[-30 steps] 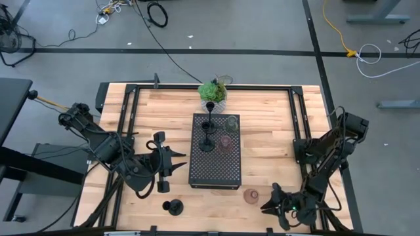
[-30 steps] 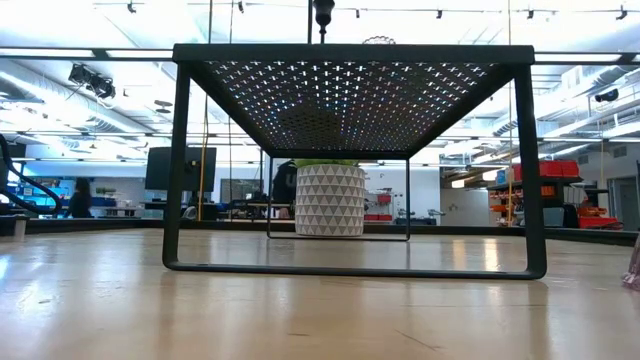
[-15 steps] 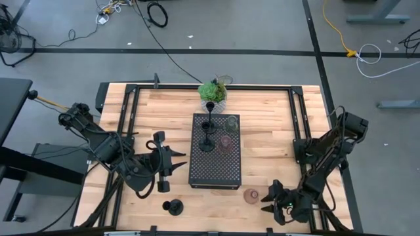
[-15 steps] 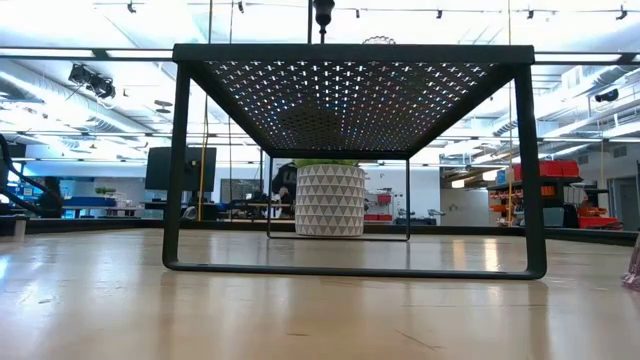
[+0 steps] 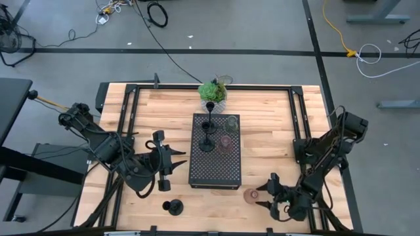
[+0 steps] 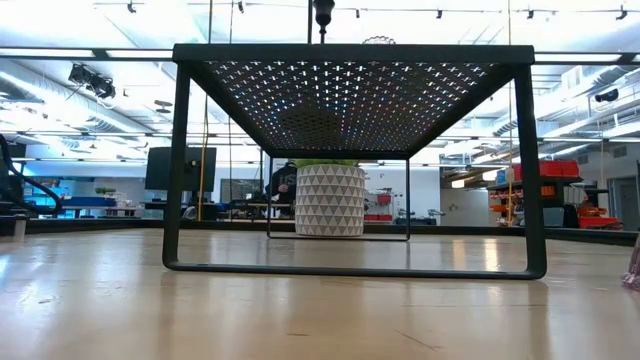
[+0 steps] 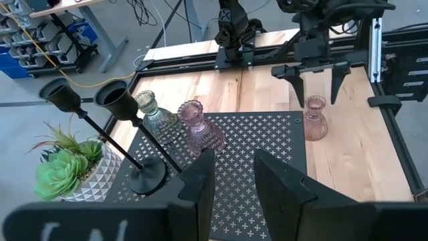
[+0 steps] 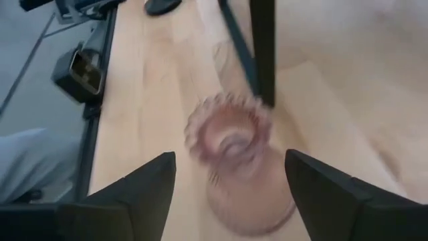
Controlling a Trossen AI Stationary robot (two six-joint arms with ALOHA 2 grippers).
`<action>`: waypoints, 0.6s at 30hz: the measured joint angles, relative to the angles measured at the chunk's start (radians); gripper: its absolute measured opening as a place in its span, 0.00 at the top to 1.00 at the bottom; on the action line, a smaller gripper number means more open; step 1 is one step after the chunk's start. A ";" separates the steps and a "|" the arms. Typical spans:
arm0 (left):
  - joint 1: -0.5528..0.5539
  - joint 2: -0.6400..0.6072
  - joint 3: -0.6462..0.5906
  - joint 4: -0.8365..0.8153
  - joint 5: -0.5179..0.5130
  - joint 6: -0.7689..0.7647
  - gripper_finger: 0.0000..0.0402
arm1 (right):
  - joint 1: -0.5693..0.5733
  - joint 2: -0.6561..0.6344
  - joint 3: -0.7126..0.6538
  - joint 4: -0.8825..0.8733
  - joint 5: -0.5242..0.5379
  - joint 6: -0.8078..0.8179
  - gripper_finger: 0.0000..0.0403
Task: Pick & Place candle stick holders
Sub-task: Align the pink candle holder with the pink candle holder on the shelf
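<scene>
High view: the right tool (image 5: 262, 195) sits open at the table's (image 5: 269, 131) near right, just beside a pink glass cup (image 5: 251, 195). The left tool (image 5: 177, 159) waits open left of the black perforated tray (image 5: 215, 169).

Right wrist view: the pink cup (image 8: 234, 164) lies between spread fingers (image 8: 144, 184), untouched.

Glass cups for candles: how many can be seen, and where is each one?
3. A clear glass cup and a pinkish glass cup stand on the black perforated tray. Another pinkish cup stands on the wooden table, before the open right gripper.
</scene>
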State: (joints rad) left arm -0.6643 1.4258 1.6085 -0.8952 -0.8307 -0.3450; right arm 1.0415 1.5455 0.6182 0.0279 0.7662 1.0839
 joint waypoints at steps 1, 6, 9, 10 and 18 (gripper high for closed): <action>0.000 0.000 0.000 0.000 0.000 0.000 0.73 | -0.007 0.000 0.000 0.005 0.009 -0.015 0.31; 0.000 0.000 0.000 0.000 0.000 0.000 0.73 | -0.046 0.002 0.000 0.061 -0.001 -0.077 0.33; 0.000 0.000 0.000 0.000 0.000 0.000 0.73 | -0.065 0.018 0.000 0.116 -0.021 -0.132 0.33; 0.000 0.000 0.000 0.000 0.000 0.000 0.73 | -0.069 0.025 0.000 0.133 -0.022 -0.145 0.33; 0.000 0.000 0.000 -0.019 0.000 0.000 0.73 | -0.098 0.124 0.000 0.242 -0.033 -0.178 0.33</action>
State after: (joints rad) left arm -0.6643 1.4258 1.6085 -0.9138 -0.8307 -0.3450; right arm 0.9436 1.6697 0.6186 0.2701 0.7328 0.9063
